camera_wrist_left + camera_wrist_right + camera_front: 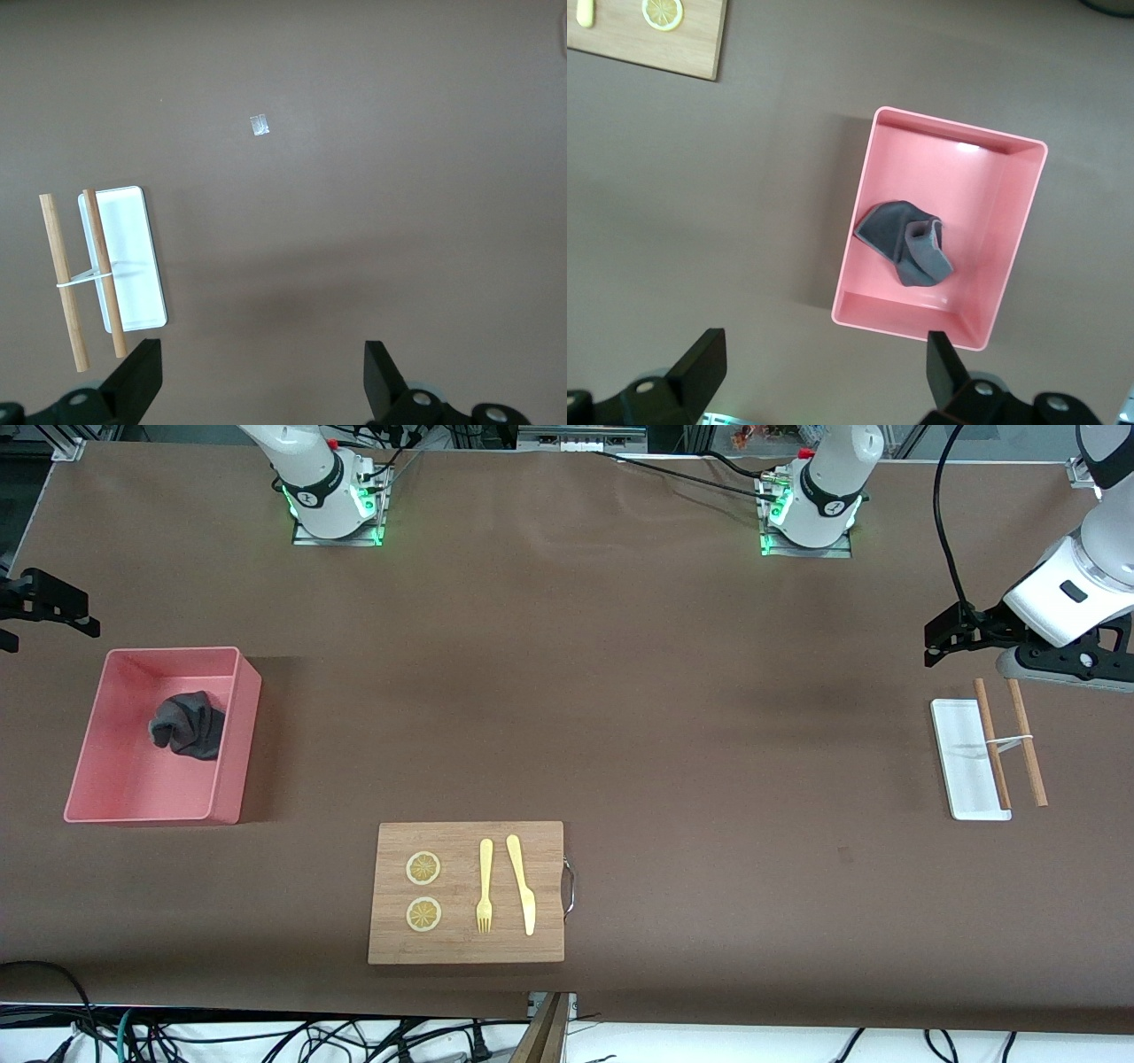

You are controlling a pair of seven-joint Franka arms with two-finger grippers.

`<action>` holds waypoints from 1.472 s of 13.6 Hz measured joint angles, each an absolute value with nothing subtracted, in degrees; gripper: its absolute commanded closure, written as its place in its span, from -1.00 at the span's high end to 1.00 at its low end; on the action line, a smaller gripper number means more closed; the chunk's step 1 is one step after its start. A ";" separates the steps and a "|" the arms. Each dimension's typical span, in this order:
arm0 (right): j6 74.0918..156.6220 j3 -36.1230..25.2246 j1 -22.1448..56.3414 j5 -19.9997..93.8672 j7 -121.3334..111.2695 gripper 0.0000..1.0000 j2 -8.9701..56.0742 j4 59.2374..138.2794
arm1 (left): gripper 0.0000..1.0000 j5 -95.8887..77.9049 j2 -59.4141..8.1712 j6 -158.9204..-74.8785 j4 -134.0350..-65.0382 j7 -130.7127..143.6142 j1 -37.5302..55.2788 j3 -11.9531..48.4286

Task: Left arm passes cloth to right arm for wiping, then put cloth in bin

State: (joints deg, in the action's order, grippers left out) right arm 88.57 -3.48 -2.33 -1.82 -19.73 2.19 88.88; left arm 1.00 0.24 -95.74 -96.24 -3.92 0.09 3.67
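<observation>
Front view: the cloth (188,724) is sitting crumpled inside the pink bin (237,735), close to the worktop's edge at the right arm's end. The wooden cutting board (466,948) with two lemon slices (423,891), a fork (485,885) and a knife (521,882) lies by the camera-side edge. The left gripper (937,636) hangs over the worktop's edge at the left arm's end, high up and not quite over the white tray (964,762) and two wooden sticks (1010,742). The right gripper (40,607) is barely in frame, I think.

Left wrist view: the left gripper (262,376) is wide open with nothing in it.

Right wrist view: the right gripper (824,376) is spread wide too, empty, above the bin (1014,230) and cloth (908,243).
</observation>
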 measured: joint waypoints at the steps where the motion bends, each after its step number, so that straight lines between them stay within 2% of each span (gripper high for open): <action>1: 88.51 -3.03 -2.11 -2.50 -19.40 1.00 2.18 88.95 | 1.00 1.00 0.24 -95.74 -96.24 -3.92 0.09 3.68; 3: 88.03 -1.30 -2.03 -3.03 -14.37 1.00 1.94 88.97 | 1.00 1.00 0.24 -95.74 -96.24 -3.92 0.09 3.69; 7: 80.55 1.31 -1.60 -2.47 -1.45 1.00 0.71 89.07 | 1.00 1.00 0.24 -95.74 -96.24 -3.92 0.09 3.69; 20: 79.37 -0.72 -2.08 -2.30 -4.31 1.00 0.53 89.52 | 1.00 1.00 0.24 -95.74 -96.24 -3.92 0.09 3.70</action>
State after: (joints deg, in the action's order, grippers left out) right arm 79.37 -0.72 -2.08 -2.30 -4.31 0.53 89.52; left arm 1.00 0.24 -95.74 -96.24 -3.92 0.09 3.70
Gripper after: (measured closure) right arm 0.000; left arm 0.000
